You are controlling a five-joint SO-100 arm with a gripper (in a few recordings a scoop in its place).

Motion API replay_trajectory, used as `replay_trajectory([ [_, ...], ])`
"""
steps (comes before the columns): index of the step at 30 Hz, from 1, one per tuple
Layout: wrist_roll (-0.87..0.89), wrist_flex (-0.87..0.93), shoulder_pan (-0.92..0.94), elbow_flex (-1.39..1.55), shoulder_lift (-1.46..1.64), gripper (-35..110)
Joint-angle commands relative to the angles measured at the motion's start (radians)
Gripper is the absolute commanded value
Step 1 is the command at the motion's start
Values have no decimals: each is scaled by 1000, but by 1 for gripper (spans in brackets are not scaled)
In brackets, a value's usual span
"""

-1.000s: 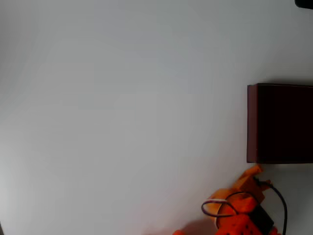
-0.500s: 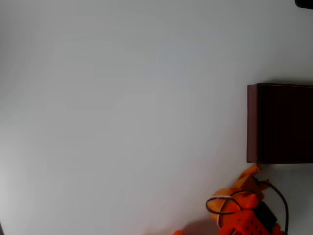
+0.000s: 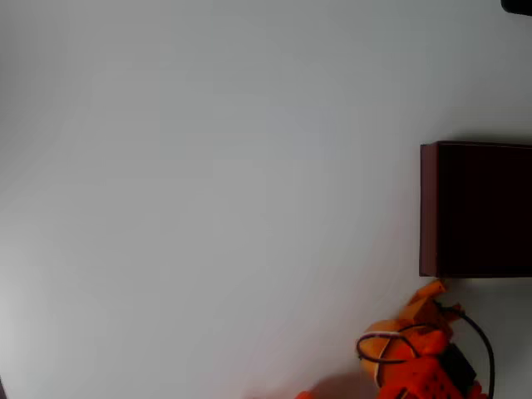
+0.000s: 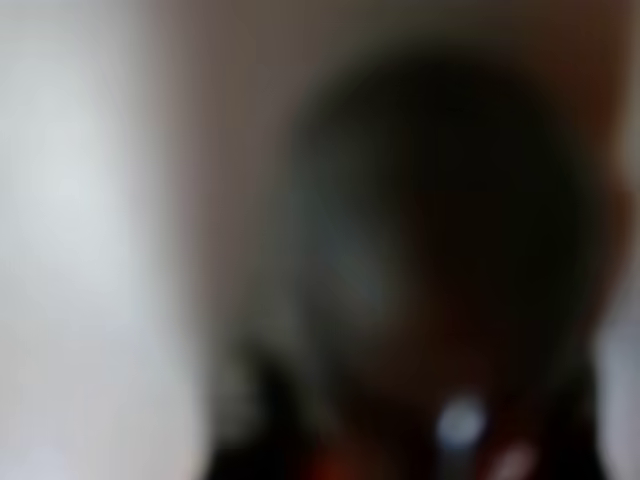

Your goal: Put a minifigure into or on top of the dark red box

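Observation:
The dark red box [image 3: 429, 208] lies at the right edge of the overhead view, with thin maroon walls and a near-black inside; its right part is cut off by the frame. My orange gripper [image 3: 428, 293] points up at the box's lower left corner, just short of it. From above I cannot make out how the jaws stand. The wrist view is heavily blurred: a large dark blob sits close to the lens against a pale surface, and I cannot tell what it is. The minifigure is hidden or out of view.
The white table [image 3: 208, 191] spreads wide and bare to the left of the box and arm. A black cable [image 3: 480, 341] loops off the arm's orange body [image 3: 416, 370] at the bottom right. A dark object [image 3: 517, 5] pokes in at the top right corner.
The arm's body and its wire loop have slid slightly right and up. The gripper tip stays near the box's lower left corner.

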Motion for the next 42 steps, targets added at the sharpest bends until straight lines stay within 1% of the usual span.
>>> replay_trajectory([
  [1, -31, -20, 23, -38, 9, 1],
  [7, -80, 41, 46, -110, 18, 0],
  [11, -123, 181, 63, -239, 63, 0],
  [16, -201, 291, 94, -410, 173, 0],
  [21, -249, 276, 46, -543, 166, 0],
  [23, -253, 225, 2, -554, 140, 0],
  [28, -279, 104, -100, -638, -52, 0],
  [32, -336, 52, -120, -790, -264, 0],
  [35, -390, 60, -117, -962, -433, 0],
  [37, -420, 107, -117, -1097, -549, 1],
  [40, -492, 179, -115, -1266, -690, 8],
  [42, -520, 184, -118, -1287, -707, 11],
])
